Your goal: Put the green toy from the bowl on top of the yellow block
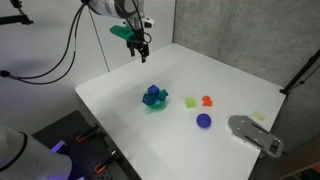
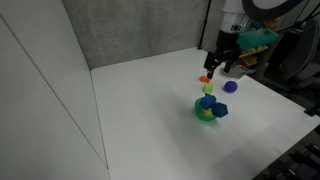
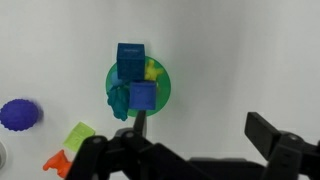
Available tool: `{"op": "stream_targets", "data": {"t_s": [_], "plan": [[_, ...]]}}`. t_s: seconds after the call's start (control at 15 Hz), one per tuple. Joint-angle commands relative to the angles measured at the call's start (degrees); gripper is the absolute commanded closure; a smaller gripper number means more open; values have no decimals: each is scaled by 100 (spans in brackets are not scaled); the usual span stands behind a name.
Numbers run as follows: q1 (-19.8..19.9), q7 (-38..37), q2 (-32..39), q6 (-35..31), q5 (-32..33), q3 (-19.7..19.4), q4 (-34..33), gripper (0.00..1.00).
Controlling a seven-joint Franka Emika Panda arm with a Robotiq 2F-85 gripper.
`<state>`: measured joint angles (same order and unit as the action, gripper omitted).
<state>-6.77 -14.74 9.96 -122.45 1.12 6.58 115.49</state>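
Note:
The teal-green bowl (image 3: 165, 88) shows in the wrist view and in both exterior views (image 1: 160, 107) (image 2: 204, 114). It holds two blue toys (image 3: 130, 58) (image 3: 143, 97), a small yellow piece, and the teal-green toy (image 3: 120, 101) at its left rim. The yellow block (image 3: 78, 136) (image 1: 191, 101) lies on the table beside the bowl. My gripper (image 3: 203, 130) (image 1: 139, 46) (image 2: 222, 62) is open and empty. It hangs high above the table, off to one side of the bowl.
An orange piece (image 3: 58, 160) (image 1: 207, 101) and a purple ball (image 3: 18, 114) (image 1: 203, 121) (image 2: 231, 87) lie near the yellow block. A grey device (image 1: 255, 135) sits at the table's corner. The white table (image 1: 120, 90) stretches well beyond the gripper.

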Motion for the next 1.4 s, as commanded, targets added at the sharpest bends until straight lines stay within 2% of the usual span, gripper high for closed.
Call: {"op": "stream_targets", "data": {"t_s": [0.0, 0.53, 0.8, 0.87, 1.33], "plan": [[38, 17, 521, -416, 80, -201, -320, 0], [262, 274, 1527, -1622, -264, -454, -520, 0], [381, 343, 1893, -1789, -432, -498, -715, 0], [274, 198, 1735, -1784, -323, -543, -479, 0], [242, 111, 2040, -1990, -246, -704, -538, 0]]}}
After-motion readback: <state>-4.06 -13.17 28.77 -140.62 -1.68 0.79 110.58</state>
